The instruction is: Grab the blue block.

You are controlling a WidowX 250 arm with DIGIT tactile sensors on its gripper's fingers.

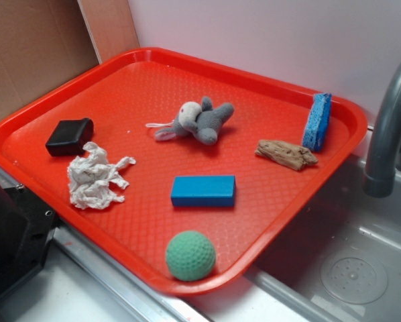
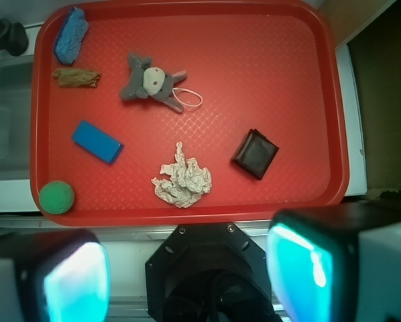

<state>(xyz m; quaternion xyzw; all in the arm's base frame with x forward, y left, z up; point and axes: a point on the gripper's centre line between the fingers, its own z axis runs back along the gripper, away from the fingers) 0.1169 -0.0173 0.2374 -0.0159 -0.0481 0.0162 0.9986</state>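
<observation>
The blue block (image 1: 203, 190) lies flat on the red tray (image 1: 147, 70), near its front, just behind the green ball (image 1: 190, 255). In the wrist view the blue block (image 2: 97, 141) sits at the tray's left, above the green ball (image 2: 56, 197). My gripper (image 2: 190, 272) hangs high above the tray's near edge, well away from the block. Its two pads (image 2: 76, 282) stand wide apart with nothing between them. The gripper does not show in the exterior view.
On the tray: a thin blue sponge (image 1: 317, 121) on edge at the far right, a piece of wood (image 1: 286, 154), a grey plush toy (image 1: 199, 121), crumpled white paper (image 1: 93, 176), a black object (image 1: 70, 136). A grey faucet (image 1: 388, 127) and sink (image 1: 351, 268) lie right.
</observation>
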